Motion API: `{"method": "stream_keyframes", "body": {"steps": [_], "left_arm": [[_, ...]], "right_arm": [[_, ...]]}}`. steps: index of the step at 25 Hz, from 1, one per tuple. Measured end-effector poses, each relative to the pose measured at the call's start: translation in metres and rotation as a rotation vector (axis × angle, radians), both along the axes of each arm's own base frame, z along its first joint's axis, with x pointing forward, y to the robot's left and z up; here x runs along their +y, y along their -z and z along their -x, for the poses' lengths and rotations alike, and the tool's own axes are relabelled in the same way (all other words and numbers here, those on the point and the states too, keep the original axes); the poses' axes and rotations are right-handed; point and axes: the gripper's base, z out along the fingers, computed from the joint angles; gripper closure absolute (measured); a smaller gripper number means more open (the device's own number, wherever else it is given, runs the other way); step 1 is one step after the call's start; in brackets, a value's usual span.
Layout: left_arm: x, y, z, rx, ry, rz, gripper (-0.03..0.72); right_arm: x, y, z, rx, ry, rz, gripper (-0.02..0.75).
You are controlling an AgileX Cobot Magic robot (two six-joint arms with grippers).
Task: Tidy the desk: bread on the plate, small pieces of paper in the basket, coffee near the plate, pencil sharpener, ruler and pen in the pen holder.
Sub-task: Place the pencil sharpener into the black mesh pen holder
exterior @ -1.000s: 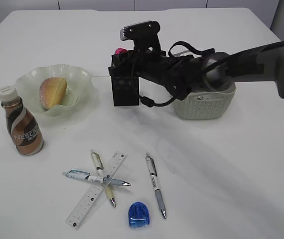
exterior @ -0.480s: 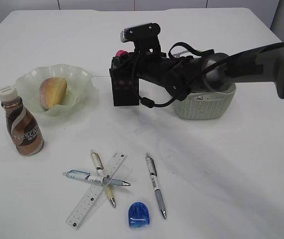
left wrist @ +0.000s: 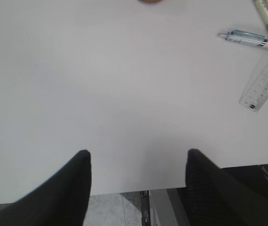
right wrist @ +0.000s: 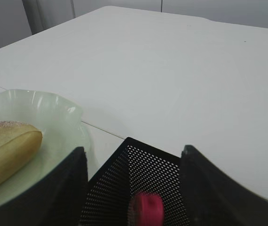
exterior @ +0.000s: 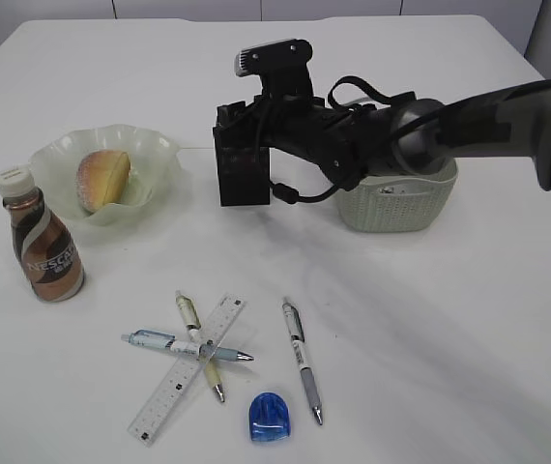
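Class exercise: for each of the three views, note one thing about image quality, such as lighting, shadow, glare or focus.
Exterior view: soft, even light, with a faint shadow of the arm on the white tabletop. Left wrist view: sharp clear plastic ruler, blurred dark fingers up close. Right wrist view: glare on the pale green wavy glass plate; the pink object in the black mesh pen holder is out of focus.

At the bottom centre of the frame, the black mesh pen holder [right wrist: 138,188] is seen between two dark, spread fingers [right wrist: 66,188], with a pink object [right wrist: 146,209] inside it. At lower left, the bread [right wrist: 7,150] is seen lying on the plate [right wrist: 54,110]. The white desk [right wrist: 171,61] fills the rest of the frame.
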Motion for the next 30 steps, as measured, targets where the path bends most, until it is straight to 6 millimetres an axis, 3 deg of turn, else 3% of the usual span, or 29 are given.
{"method": "stream_keyframes", "body": {"steps": [10,16,20,25,30], "left_arm": [[0.0,0.0,0.0,0.0,0.0,-0.002,0.228],[0.0,0.0,0.0,0.0,0.0,-0.002,0.228],[0.0,0.0,0.0,0.0,0.0,-0.002,0.228],[0.0,0.0,0.0,0.0,0.0,-0.002,0.228],[0.0,0.0,0.0,-0.001,0.0,-0.004,0.228]], "right_arm": [[-0.003,-0.004,0.002,0.064,0.02,0.032,0.268],[-0.012,-0.053,0.013,0.13,0.059,0.067,0.268],[-0.019,-0.101,0.032,0.188,0.093,0.057,0.268],[-0.034,-0.155,0.07,0.333,0.137,0.092,0.268],[-0.052,-0.186,0.109,0.534,0.166,0.124,0.268]]}}
